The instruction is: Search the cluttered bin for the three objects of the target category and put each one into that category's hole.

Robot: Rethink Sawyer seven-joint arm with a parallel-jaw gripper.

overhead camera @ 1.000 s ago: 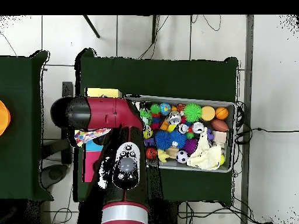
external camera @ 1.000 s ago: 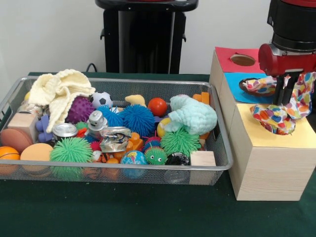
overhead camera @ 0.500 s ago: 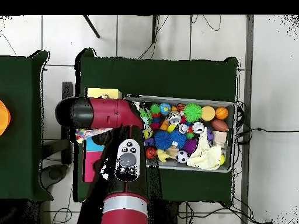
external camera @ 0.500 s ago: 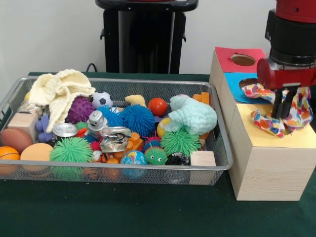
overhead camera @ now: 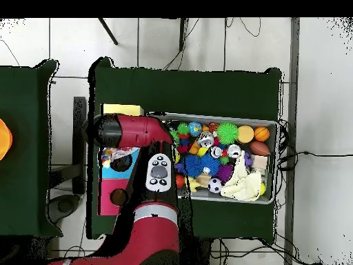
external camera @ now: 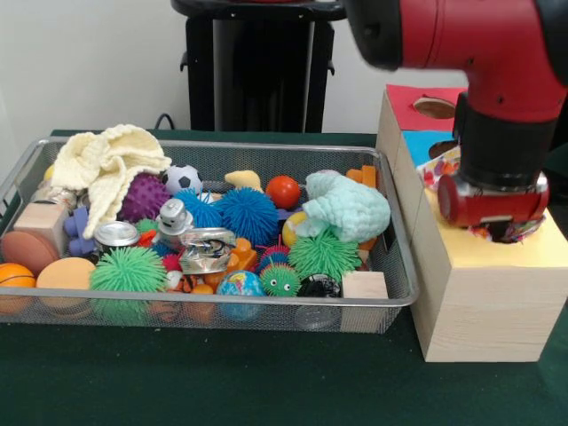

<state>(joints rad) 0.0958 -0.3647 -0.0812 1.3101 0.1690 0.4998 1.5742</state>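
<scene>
Arm (external camera: 497, 106) has sunk lower, hiding the spotted cloth (external camera: 497, 232); gripper (external camera: 506, 232) fingers' state untellable.

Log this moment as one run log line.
arm: low over yellow box top | spotted cloth: mostly hidden, at hole | pincer: hidden | bin: full

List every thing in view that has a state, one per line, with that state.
Gripper: low over the yellow panel, jaws hidden.
Patterned cloth: mostly hidden, scraps showing beside the arm.
Red panel hole: empty.
Wire bin: full of toys.
Cream knit cloth: crumpled on the pile.
Crushed can: dented.
</scene>
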